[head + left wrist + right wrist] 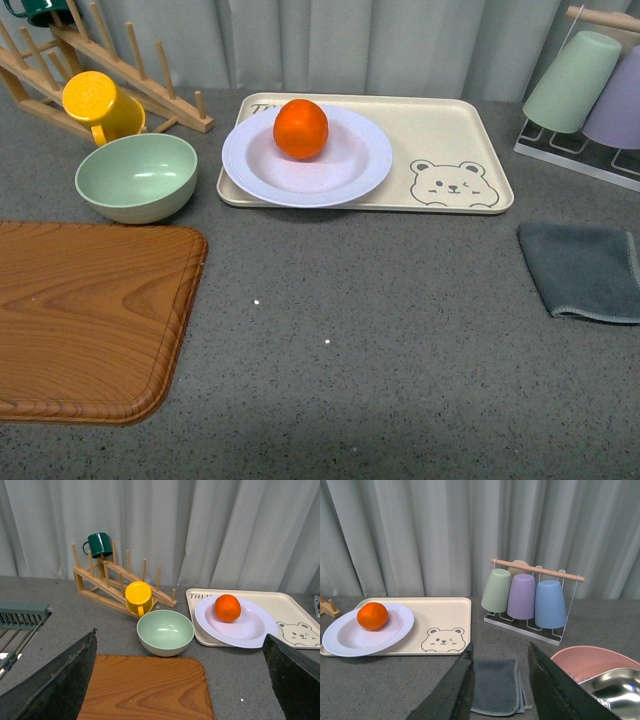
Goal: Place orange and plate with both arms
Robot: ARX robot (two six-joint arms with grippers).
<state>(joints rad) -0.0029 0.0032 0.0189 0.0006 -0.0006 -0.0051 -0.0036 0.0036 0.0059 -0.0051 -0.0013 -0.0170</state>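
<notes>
A: On the bear tray, the plate sits at the end away from the bear, the orange resting in it. Placement looks finished.

B: Left gripper gapes wide, empty; right gripper stands part-open, empty. Next, likely only a pull-back.

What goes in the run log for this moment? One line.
orange: on plate | plate: on bear tray | left gripper: jaws open, empty | right gripper: jaws open, empty
</notes>
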